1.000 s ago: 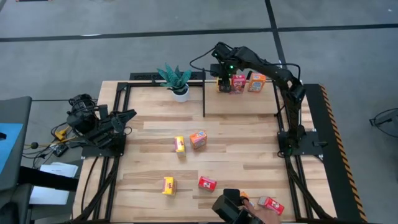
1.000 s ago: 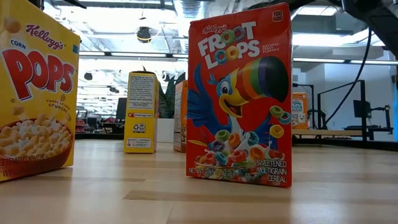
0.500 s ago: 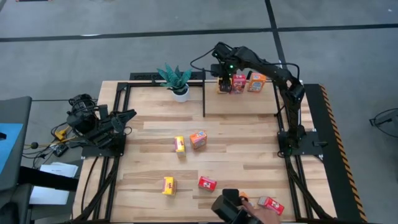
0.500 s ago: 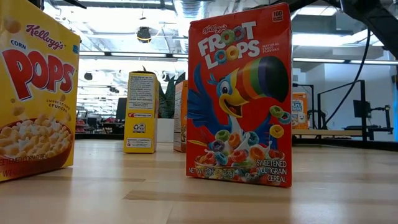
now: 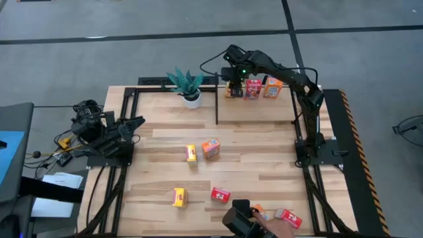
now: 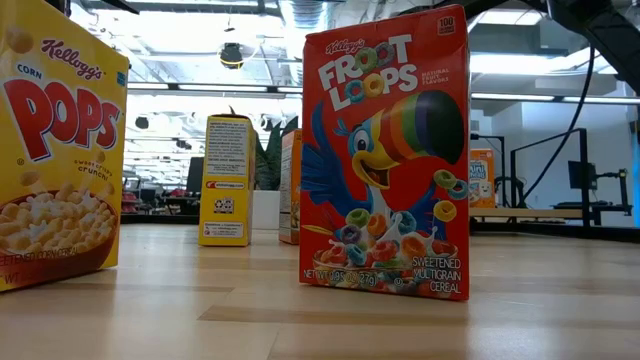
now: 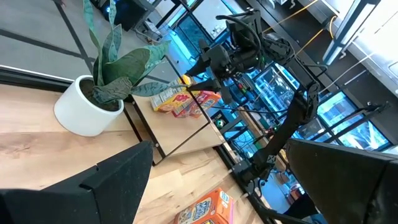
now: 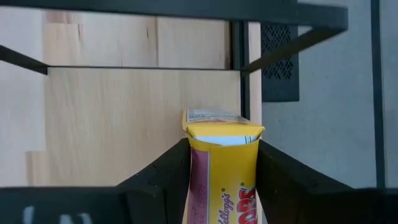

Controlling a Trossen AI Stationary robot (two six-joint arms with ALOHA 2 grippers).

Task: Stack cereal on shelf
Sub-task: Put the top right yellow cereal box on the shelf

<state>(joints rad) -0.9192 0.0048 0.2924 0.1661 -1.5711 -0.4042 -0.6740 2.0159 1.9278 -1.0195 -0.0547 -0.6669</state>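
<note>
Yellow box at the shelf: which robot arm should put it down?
The right one. Its claw already grips the yellow box over the shelf. The left claw waits open, far across the table.

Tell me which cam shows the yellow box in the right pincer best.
Right wrist view: the yellow box shows plainly between the right pincer fingers. High view shows only a speck at the shelf; left wrist, distant boxes; low view doesn't show it.
</note>
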